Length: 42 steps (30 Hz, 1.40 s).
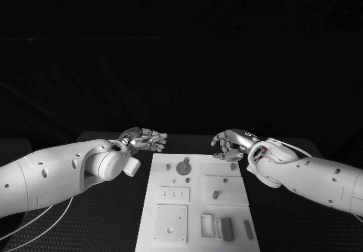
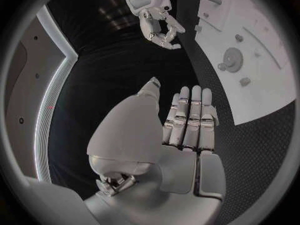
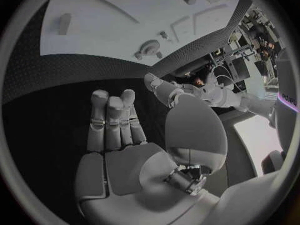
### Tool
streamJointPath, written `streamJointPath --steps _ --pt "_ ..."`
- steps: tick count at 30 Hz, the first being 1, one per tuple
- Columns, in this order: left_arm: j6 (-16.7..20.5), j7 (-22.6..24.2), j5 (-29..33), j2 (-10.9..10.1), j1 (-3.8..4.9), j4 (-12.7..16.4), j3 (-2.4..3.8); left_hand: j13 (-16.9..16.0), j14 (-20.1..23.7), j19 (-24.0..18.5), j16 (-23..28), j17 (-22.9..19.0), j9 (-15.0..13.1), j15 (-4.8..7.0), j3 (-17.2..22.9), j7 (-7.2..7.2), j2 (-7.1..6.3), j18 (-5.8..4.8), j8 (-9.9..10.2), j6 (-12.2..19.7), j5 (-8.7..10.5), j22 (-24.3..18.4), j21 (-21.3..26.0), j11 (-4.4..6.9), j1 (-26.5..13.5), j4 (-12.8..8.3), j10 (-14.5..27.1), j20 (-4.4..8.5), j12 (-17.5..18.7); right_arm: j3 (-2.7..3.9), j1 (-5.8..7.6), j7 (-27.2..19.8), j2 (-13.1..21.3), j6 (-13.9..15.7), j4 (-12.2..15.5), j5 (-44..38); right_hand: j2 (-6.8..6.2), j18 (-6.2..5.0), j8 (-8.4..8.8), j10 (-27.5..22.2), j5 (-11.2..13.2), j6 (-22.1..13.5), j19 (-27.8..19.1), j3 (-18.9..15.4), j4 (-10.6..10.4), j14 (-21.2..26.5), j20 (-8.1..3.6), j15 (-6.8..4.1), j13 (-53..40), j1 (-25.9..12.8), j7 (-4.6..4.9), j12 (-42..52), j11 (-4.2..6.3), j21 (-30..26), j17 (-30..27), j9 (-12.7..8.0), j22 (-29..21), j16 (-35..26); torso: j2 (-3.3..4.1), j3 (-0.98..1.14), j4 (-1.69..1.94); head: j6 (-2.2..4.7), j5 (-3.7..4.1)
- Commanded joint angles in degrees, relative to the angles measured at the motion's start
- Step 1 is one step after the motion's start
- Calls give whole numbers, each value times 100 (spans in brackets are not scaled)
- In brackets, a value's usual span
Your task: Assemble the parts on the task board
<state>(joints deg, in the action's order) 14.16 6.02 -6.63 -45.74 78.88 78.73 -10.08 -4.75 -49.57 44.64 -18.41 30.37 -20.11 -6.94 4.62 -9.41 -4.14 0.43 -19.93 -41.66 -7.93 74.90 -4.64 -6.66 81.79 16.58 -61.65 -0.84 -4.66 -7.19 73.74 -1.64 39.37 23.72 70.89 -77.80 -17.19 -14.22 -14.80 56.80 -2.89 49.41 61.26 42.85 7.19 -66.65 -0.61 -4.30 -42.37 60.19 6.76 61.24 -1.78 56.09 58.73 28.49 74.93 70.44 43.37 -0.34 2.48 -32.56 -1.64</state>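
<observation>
Black table (image 1: 91, 231), white rectangular task board (image 1: 198, 237) at lower centre, both hands empty above it.
Left silver hand (image 1: 143, 139) and right silver hand (image 1: 232, 144) hover near the board's top corners, fingers loosely apart, grasping nothing. Small grey parts (image 1: 183, 168) lie loose across the board; assembly looks barely begun.

Looks like a lab I'm working in: black table (image 1: 91, 226), white task board (image 1: 198, 205), cluttered equipment racks (image 3: 247, 32) upper right of the right wrist view.
</observation>
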Motion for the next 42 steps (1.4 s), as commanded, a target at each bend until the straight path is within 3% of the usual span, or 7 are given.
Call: streamJointPath --steps 1,5,16,20,33,38,42 --pt "-126 70 -30 14 15 1 2 -9 -10 26 -16 4 -4 9 -23 -16 46 75 21 -15 -21 106 33 -4 3 3 -51 -27 -19 0 -3 -620 32 -400 -170 580 37 -78 16 -20 -2 148 -29 -33 12 -1 5 18 9 33 176 33 -29 14 -9 -6 69 9 -19 32 -46 -1 -8" --pt "-137 76 -34 12 14 -2 2 -22 -5 23 -11 12 -6 5 -24 -22 49 73 21 -21 -21 106 36 -5 11 1 -109 -27 -44 -2 -26 -766 73 -483 -464 805 68 -78 39 -70 -37 111 -75 -92 20 43 28 36 22 108 194 35 -47 10 -8 -28 81 1 -15 49 -46 8 72" --pt "-189 69 -34 24 12 -39 1 -19 -3 21 -8 16 -6 3 -26 -22 49 72 23 -21 -20 106 38 -5 17 0 -100 -28 -34 -3 -234 -843 78 -792 -1080 793 104 -78 197 -325 -335 -211 -326 -604 86 286 158 79 89 263 223 62 -84 -31 5 -153 100 -8 -16 41 -40 -16 121" --pt "-210 65 -34 33 11 -54 1 -18 -3 21 -7 18 -6 3 -26 -23 51 71 24 -21 -20 106 38 -6 18 1 -98 -28 -32 -3 -346 -867 16 -860 -1256 745 141 -78 366 -466 -675 -641 -464 -881 181 430 217 81 131 282 215 42 -82 -86 -11 -223 92 -48 -13 45 -36 -25 129" --pt "-236 8 -88 29 9 -81 0 -16 -2 22 -4 26 -6 2 -23 -35 73 71 27 -22 -26 107 39 -20 21 2 -95 -29 -23 -2 -540 -893 -29 -928 -1398 725 180 -78 317 -578 -910 -768 -551 -1136 228 535 277 133 177 322 281 67 -140 -138 -32 -192 81 -45 -12 32 -29 -69 128" --pt "-257 9 -89 44 8 -89 0 -15 -2 21 -3 27 -7 2 -23 -38 74 71 27 -22 -27 107 39 -22 22 2 -95 -29 -22 -2 -583 -898 -60 -908 -1425 723 212 -78 290 -580 -929 -751 -550 -1153 232 536 278 155 182 346 302 82 -161 -138 -35 -180 81 -34 -14 29 -21 -82 123" --pt "-261 8 -89 47 8 -92 -1 -15 -1 21 -2 28 -6 1 -24 -39 73 71 28 -22 -27 107 40 -22 23 2 -94 -29 -21 -2 -615 -859 -91 -865 -1496 655 321 -78 165 -562 -811 -567 -530 -1137 246 519 275 170 194 433 316 121 -176 -128 -40 -133 83 -6 -13 27 -25 -89 127"
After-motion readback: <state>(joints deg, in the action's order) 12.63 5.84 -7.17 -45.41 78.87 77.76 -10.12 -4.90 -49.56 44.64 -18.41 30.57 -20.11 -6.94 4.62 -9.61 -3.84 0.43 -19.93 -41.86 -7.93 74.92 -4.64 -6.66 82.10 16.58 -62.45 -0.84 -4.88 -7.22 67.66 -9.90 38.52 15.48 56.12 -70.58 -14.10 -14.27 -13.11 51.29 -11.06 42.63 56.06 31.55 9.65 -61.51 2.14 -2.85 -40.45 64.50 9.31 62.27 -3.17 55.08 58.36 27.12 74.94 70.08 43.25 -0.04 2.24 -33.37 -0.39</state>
